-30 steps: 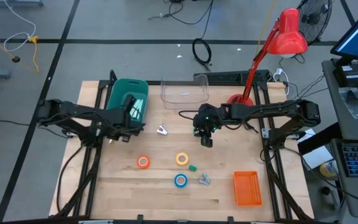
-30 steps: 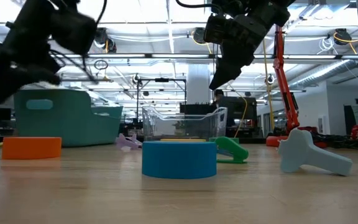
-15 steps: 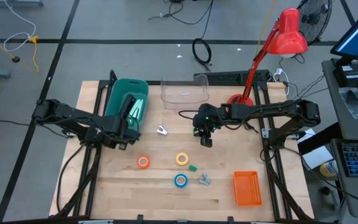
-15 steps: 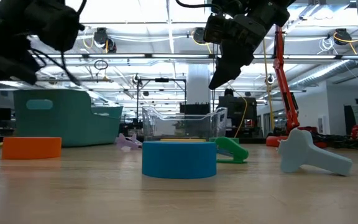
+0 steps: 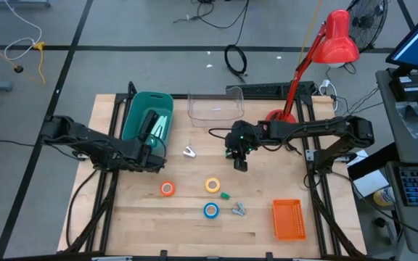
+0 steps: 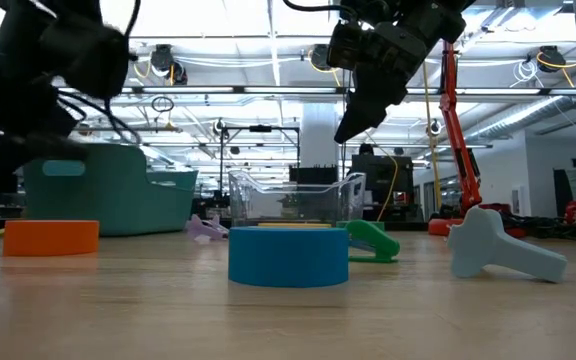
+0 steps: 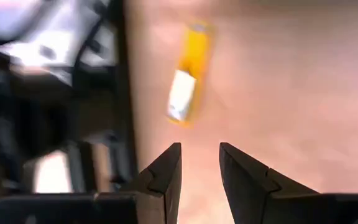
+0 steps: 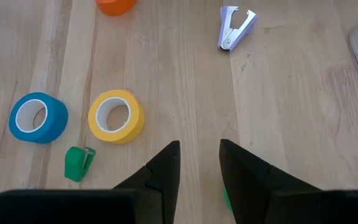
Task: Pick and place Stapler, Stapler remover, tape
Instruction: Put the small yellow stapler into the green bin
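Right gripper, jaws slightly parted and empty, hangs over wood and a green object. Yellow tape and blue tape lie ahead, to one side; the stapler remover farther ahead. Rolls look light, rigid and smooth: pinch across the rim. Left gripper: narrowly parted, empty.

Bright, even overhead light; the left wrist view is motion-blurred.

Teal bin, orange tray, red lamp
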`<act>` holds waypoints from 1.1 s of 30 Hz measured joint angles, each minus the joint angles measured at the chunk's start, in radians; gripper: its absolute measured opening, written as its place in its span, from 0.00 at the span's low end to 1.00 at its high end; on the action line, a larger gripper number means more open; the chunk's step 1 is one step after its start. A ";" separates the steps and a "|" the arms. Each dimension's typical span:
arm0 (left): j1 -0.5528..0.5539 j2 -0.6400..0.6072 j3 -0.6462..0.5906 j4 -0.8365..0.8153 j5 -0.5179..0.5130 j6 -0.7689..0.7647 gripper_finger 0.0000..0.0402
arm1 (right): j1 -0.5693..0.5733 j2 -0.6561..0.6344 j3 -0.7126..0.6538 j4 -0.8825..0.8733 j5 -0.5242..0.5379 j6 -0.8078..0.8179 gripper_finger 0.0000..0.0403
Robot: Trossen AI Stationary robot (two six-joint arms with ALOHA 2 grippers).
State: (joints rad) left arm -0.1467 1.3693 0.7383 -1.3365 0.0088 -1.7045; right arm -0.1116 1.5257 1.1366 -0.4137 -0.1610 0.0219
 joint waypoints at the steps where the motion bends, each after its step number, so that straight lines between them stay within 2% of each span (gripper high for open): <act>1: 0.000 0.016 -0.006 -0.015 -0.016 0.015 0.28 | 0.000 0.000 0.000 0.000 0.000 0.001 0.26; 19: -0.040 0.211 -0.002 -0.028 -0.068 -0.018 0.28 | 0.000 0.000 0.000 0.021 -0.001 0.037 0.26; 21: -0.040 0.214 0.020 -0.029 -0.059 0.017 0.28 | 0.000 0.000 0.000 0.021 -0.001 0.045 0.26; 23: -0.048 0.213 0.065 -0.052 -0.092 0.006 0.28 | 0.000 0.000 0.000 0.020 -0.001 0.045 0.26; 28: -0.088 0.198 0.182 -0.237 -0.192 -0.067 0.28 | 0.002 0.000 0.000 0.020 -0.001 0.045 0.26; 33: -0.173 0.166 0.188 -0.099 -0.202 -0.015 0.28 | 0.002 0.000 0.000 0.020 -0.001 0.046 0.26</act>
State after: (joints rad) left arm -0.3197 1.5351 0.9266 -1.4359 -0.1936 -1.7197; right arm -0.1097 1.5260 1.1366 -0.3935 -0.1616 0.0677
